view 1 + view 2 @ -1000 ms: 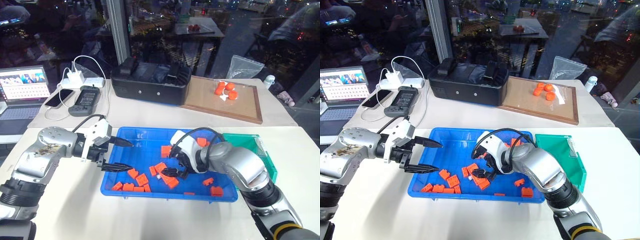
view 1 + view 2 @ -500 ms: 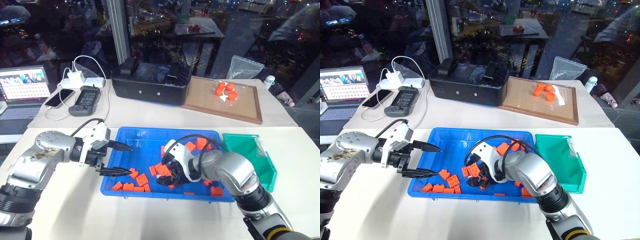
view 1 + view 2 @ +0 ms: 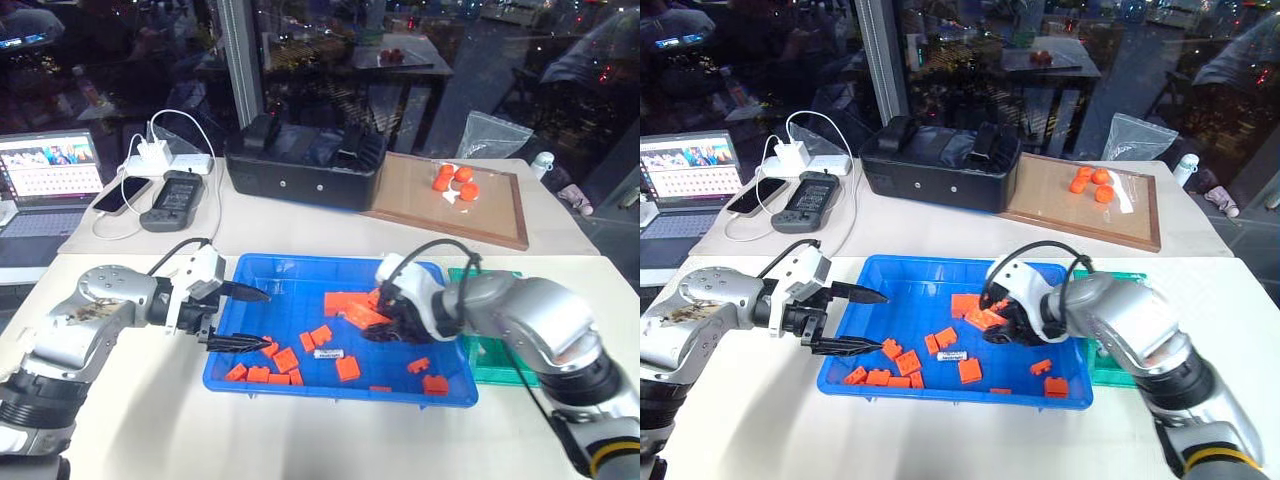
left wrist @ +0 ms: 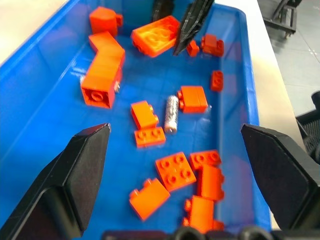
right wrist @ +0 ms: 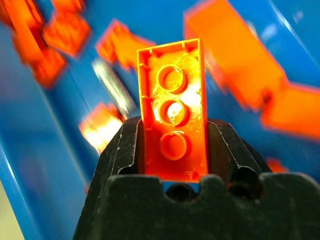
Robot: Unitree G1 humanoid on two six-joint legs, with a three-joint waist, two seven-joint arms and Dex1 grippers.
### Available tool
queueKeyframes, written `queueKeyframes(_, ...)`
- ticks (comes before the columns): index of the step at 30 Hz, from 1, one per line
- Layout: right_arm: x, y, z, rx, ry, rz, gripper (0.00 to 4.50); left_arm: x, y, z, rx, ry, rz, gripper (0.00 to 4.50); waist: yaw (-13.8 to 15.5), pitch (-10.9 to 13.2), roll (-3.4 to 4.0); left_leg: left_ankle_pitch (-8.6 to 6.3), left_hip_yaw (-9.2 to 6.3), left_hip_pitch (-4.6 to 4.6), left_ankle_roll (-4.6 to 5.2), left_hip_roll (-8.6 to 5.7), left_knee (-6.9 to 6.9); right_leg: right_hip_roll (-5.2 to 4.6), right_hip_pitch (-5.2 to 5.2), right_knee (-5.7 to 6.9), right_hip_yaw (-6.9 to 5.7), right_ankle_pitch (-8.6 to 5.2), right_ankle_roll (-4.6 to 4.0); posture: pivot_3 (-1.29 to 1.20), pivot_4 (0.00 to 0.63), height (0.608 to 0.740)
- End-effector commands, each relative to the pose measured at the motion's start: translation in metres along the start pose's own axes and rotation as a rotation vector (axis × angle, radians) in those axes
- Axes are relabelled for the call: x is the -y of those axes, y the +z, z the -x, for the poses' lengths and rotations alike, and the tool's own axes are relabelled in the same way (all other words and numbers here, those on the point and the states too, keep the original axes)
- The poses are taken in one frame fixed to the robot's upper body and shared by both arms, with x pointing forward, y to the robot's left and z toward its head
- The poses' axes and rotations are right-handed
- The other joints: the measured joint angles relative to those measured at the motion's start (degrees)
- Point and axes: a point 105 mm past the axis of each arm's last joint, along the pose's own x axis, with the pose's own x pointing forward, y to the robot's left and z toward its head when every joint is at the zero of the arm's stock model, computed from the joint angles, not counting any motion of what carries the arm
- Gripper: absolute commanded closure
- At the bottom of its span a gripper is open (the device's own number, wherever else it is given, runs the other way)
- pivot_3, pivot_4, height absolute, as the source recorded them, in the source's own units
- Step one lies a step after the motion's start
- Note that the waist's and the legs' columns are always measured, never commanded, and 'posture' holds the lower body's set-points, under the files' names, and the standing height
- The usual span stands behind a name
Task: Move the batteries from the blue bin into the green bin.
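**benchbot_dave:** Honestly, this one looks like a mis-grab to me. The right gripper (image 3: 1000, 328) is clamped on an orange block (image 5: 173, 107), the wrist view has it wedged upright between the two fingers, hollow underside facing the camera. Not a battery. The one battery (image 3: 329, 353) I can make out lies flat on the floor of the blue bin (image 3: 300, 270), off to the left-arm side of that gripper and a bit nearer the robot, loose among the other orange blocks (image 3: 285, 359).

**kj_servo:** Where's the left one?

**benchbot_dave:** The left gripper (image 3: 247, 317) hangs over the near-left end of the bin, fingers spread wide, nothing in them. In its own wrist view the battery sits straight ahead between the fingers, just beside a small block.

**kj_servo:** So what goes wrong from here?

**benchbot_dave:** My guess: if the right arm swings over to the green bin (image 3: 495, 352), which is just past it on its outer side, a block ends up in there instead of a battery. And if the left goes for the battery, those neighbouring blocks are close enough to get pinched along with it, or the thing rolls away, being round
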Motion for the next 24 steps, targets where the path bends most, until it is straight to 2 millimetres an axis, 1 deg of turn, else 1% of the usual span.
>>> queueKeyframes(1,0.001,-0.004,-0.006,0.009,-0.015,0.053,3.13,-0.002,0.009,-0.004,0.027,0.010,-0.047,0.00,-0.21,0.00,0.00,0.00,-0.02,0.00,0.00,0.01,0.01,0.02,0.00,0.02,0.00,0.00,0.01,0.00,0.150,0.735)
queueKeyframes(4,0.008,-0.006,-0.011,0.007,-0.049,0.065,3.13,-0.002,0.010,-0.005,0.040,0.024,-0.047,0.00,-0.41,0.00,0.00,0.00,-0.08,0.01,0.00,0.02,0.01,0.09,-0.03,0.08,0.04,0.13,0.23,0.00,0.150,0.735)
queueKeyframes(7,0.018,-0.007,-0.015,-0.007,-0.095,0.107,3.13,-0.001,0.009,-0.006,0.043,0.035,-0.047,0.00,-0.23,0.00,0.00,0.00,-0.09,0.02,0.00,0.01,0.04,0.09,-0.02,0.08,0.03,0.13,0.24,0.00,0.150,0.735)
queueKeyframes(12,0.024,-0.007,-0.016,-0.018,-0.106,0.149,3.13,-0.001,0.008,-0.005,0.046,0.056,-0.044,0.00,-0.03,0.01,0.00,0.00,-0.07,0.01,0.00,-0.01,0.06,0.05,-0.03,0.07,0.03,0.13,0.25,0.00,0.150,0.735)
queueKeyframes(14,0.027,-0.005,-0.013,-0.020,-0.106,0.159,2.12,-0.001,0.006,-0.005,0.043,0.060,-0.042,0.00,-0.03,0.01,0.00,0.00,-0.08,0.02,0.00,0.00,0.06,0.05,-0.02,0.06,0.01,0.13,0.25,0.00,0.150,0.735)
queueKeyframes(15,0.029,-0.003,-0.010,-0.020,-0.106,0.175,1.95,-0.001,0.004,-0.006,0.042,0.061,-0.041,0.00,-0.03,0.01,0.00,0.00,-0.08,0.01,0.00,0.00,0.06,0.05,-0.02,0.06,0.01,0.13,0.24,0.00,0.150,0.735)
queueKeyframes(16,0.030,0.002,-0.007,-0.017,-0.106,0.191,1.58,-0.002,0.004,-0.006,0.041,0.062,-0.042,0.00,-0.02,0.01,0.00,0.00,-0.08,0.01,0.00,0.00,0.06,0.05,-0.02,0.06,0.00,0.13,0.24,0.00,0.150,0.735)
queueKeyframes(17,0.030,0.009,-0.003,-0.004,-0.103,0.206,1.21,-0.004,0.004,-0.005,0.040,0.065,-0.045,0.00,-0.03,0.01,0.01,0.00,-0.08,0.00,0.00,0.00,0.05,0.05,-0.03,0.06,0.00,0.13,0.24,0.00,0.150,0.735)
queueKeyframes(18,0.028,0.021,0.001,0.030,-0.090,0.215,0.87,-0.006,0.006,-0.004,0.038,0.070,-0.054,0.00,-0.06,0.01,0.01,0.00,-0.07,0.00,0.00,0.00,0.06,0.04,-0.05,0.07,0.00,0.13,0.24,0.00,0.150,0.735)
queueKeyframes(20,0.022,0.040,0.005,0.082,-0.056,0.234,0.20,-0.010,0.009,-0.002,0.037,0.073,-0.064,0.00,-0.14,0.01,0.01,0.00,-0.07,0.01,0.00,0.01,0.04,0.05,-0.06,0.09,0.00,0.12,0.21,0.00,0.150,0.735)
queueKeyframes(21,0.016,0.046,0.004,0.102,-0.030,0.248,0.04,-0.011,0.010,-0.001,0.033,0.074,-0.070,0.00,-0.18,0.01,0.01,0.00,-0.07,0.02,0.00,0.04,0.04,0.09,-0.07,0.09,0.00,0.14,0.19,0.00,0.150,0.735)
queueKeyframes(22,0.010,0.051,0.003,0.116,-0.003,0.255,0.04,-0.013,0.010,-0.001,0.028,0.074,-0.075,0.00,-0.17,0.01,0.00,0.00,-0.08,0.02,0.00,0.07,0.04,0.12,-0.06,0.09,0.00,0.15,0.17,0.00,0.150,0.735)
queueKeyframes(24,-0.008,0.061,-0.003,0.157,0.089,0.241,0.04,-0.015,0.011,0.001,0.024,0.077,-0.083,0.00,-0.11,0.00,0.01,0.00,-0.08,0.02,0.00,0.08,0.01,0.14,-0.05,0.09,-0.04,0.14,0.16,0.00,0.150,0.735)
